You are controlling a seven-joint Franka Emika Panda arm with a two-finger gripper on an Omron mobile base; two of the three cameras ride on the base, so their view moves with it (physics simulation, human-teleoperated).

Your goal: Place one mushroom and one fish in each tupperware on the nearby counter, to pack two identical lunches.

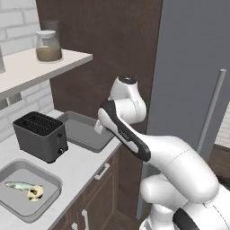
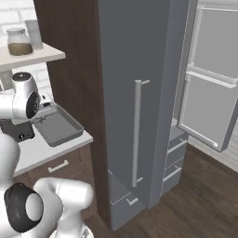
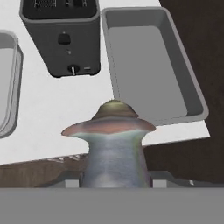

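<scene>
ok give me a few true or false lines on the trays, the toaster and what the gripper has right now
1. The near tupperware holds a fish and a mushroom. True.
2. The far tupperware already has food in it. False: it is bare inside.
3. The black toaster stands between the two trays on the counter. True.
4. The gripper is open with nothing in it. False: the hand view shows it shut on a second fish.
5. A jar sits on the wall shelf above the counter. True.
6. The tall grey door beside the counter has a round knob. False: it has a long vertical bar handle.
</scene>
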